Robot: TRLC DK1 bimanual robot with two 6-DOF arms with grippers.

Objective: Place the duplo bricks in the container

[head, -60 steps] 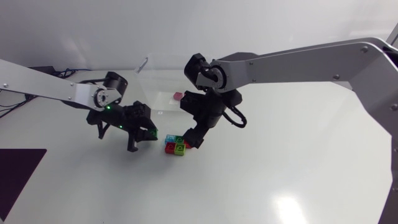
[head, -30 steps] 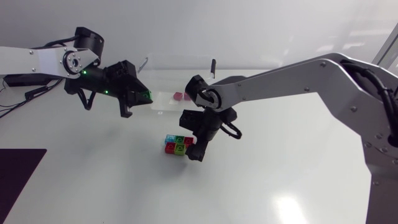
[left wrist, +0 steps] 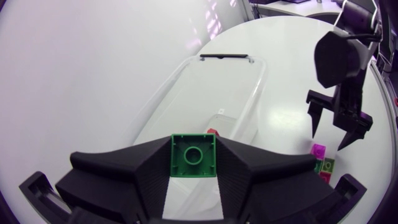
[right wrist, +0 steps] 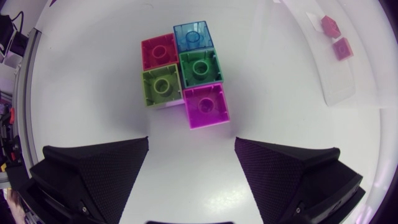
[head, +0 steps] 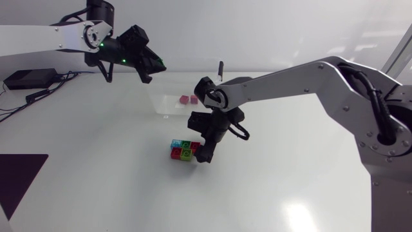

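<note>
A green duplo brick is pinched hollow side up between the fingers of my left gripper, which hangs in the air above and behind the left end of the clear container. Two pink bricks lie inside the container. Several bricks form a tight cluster on the table in front of it: red, blue, dark green, lime and magenta. My right gripper stands open just beside the magenta brick, holding nothing.
The white table stretches bare around the cluster and the container. A dark mat lies at the table's front left edge. My right arm reaches in over the table's right half.
My left arm lifted the green brick from beside the cluster, up and back to above the container's left end. My right gripper came down beside the cluster.
</note>
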